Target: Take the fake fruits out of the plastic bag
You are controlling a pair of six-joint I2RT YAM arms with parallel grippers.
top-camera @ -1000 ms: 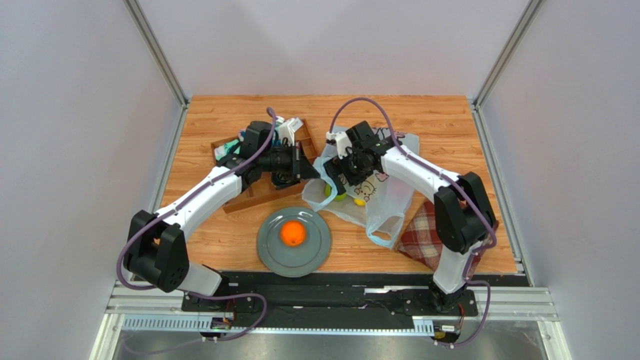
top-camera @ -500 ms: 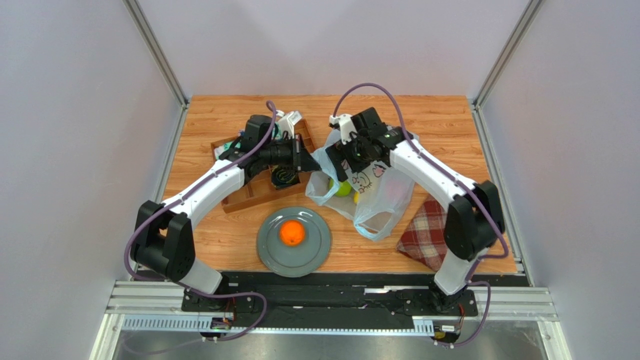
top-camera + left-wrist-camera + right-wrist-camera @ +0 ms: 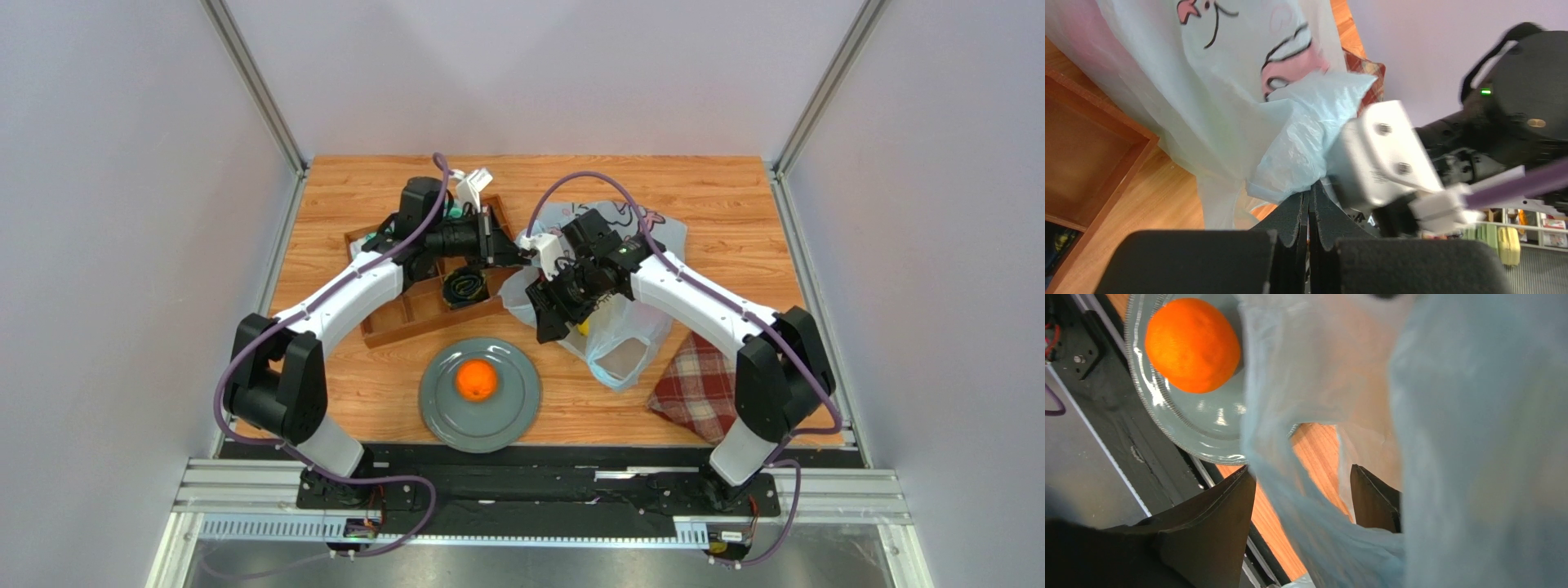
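Observation:
The pale-blue plastic bag (image 3: 620, 337) with dark and pink print lies right of centre, and its left edge is lifted. My left gripper (image 3: 523, 251) is shut on a bunched edge of the bag (image 3: 1303, 147), as the left wrist view (image 3: 1310, 191) shows. My right gripper (image 3: 552, 319) is open over the bag's left side. In the right wrist view (image 3: 1303, 499) bag film (image 3: 1475, 416) hangs between its spread fingers (image 3: 1211, 527). An orange (image 3: 478, 382) sits on the grey plate (image 3: 515, 410); it also shows in the right wrist view (image 3: 1192, 346). Of the other fruits, only a yellow one shows in the bag.
A wooden compartment tray (image 3: 411, 312) holding small items stands at the left, under my left arm. A red plaid cloth (image 3: 689, 382) lies right of the bag near the front edge. The two arms' wrists are close together above the bag.
My left gripper has moved a little farther back, lifting the bag's edge. My right gripper rose a little and moved toward the front over the bag. The green fruit seen in the bag is now covered.

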